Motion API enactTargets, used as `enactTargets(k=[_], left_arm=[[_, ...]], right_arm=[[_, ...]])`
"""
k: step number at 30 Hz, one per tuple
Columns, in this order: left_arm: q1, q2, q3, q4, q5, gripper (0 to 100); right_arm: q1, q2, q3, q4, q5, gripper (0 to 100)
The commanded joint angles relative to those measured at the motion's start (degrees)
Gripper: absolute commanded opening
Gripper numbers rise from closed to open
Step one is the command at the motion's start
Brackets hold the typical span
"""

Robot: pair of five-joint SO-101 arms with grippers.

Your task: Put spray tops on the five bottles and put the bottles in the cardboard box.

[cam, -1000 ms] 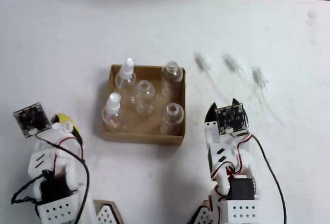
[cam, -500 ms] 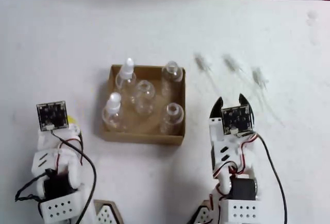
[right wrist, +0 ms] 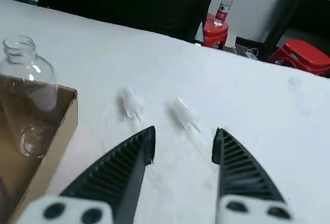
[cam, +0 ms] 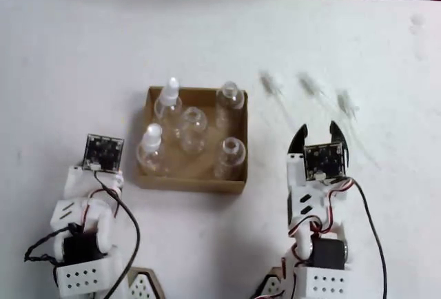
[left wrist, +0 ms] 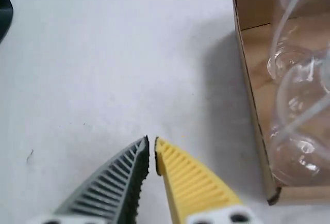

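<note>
Left hand (left wrist: 151, 144) hangs over the bare surface (left wrist: 103, 53) just beside the cardboard box (cam: 193, 183), pinched nearly closed on nothing. Right hand (right wrist: 183, 136) gapes wide and empty, near three loose spray tops (cam: 308, 84) lying on the surface. Five bottles (cam: 193, 127) stand in the box, two of them capped.

The cardboard box (cam: 196, 183) is plain brown. The bottles (cam: 193, 123) in it are clear, two capped with white spray tops (cam: 171, 87). The table (cam: 83, 51) is white. The left gripper (left wrist: 152, 145) pairs one grey ridged finger with a yellow one. The right gripper (right wrist: 183, 137) has black ridged fingers. Red stools (right wrist: 304, 56) stand behind.
</note>
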Motion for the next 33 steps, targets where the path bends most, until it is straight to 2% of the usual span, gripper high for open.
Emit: enactTargets(k=[1, 5, 10, 16, 23, 29, 33], left_arm=[[0.7, -0.6, -0.1, 0.2, -0.5, 2], [0.7, -0.6, -0.1, 0.2, -0.6, 2], [0.7, -0.6, -0.1, 0.2, -0.7, 2], [0.7, -0.6, -0.1, 0.2, -0.8, 2], [0.7, -0.6, -0.1, 0.2, -0.8, 2], [0.7, -0.6, -0.1, 0.2, -0.8, 2], [0.7, -0.5, -0.1, 0.2, -0.8, 2]], right_arm=[[-4.0, 2.2, -11.1, 4.5, 6.2, 16.1], [-4.8, 16.0, -24.5, 5.8, 6.9, 14.8], [-2.9, 46.2, -49.5, 12.3, 6.9, 12.3], [-1.0, 80.1, -81.9, 26.9, 6.9, 12.3], [-2.1, 111.1, -114.5, 43.4, 6.9, 12.5], [-2.4, 134.8, -137.1, 49.6, 6.4, 24.5], [-3.1, 147.9, -149.5, 49.9, 6.9, 24.8]])
